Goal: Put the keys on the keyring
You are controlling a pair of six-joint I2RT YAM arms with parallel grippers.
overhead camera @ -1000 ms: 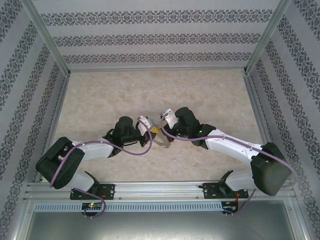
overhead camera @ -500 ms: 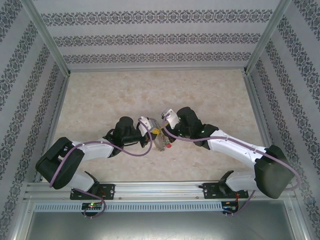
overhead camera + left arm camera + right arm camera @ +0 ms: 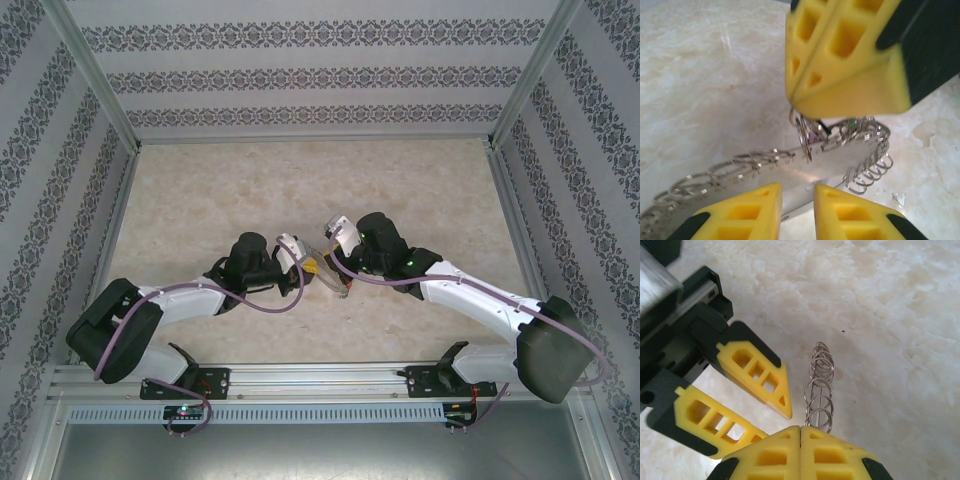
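The keyring (image 3: 785, 162), a silvery loop edged with small wire rings, is found over the marbled table (image 3: 250, 190), just toward 6 o'clock from its centre. Its upper edge is pinched by the right gripper (image 3: 802, 102), whose yellow fingers are pressed together on it at 12 o'clock in the left wrist view. A pinkish and black speck (image 3: 816, 132) is glimpsed among the rings, too blurred to be identified. The left gripper (image 3: 797, 192) is seen at 6 o'clock of the loop, its fingers parted. In the right wrist view it is placed at 9 o'clock of the rings.
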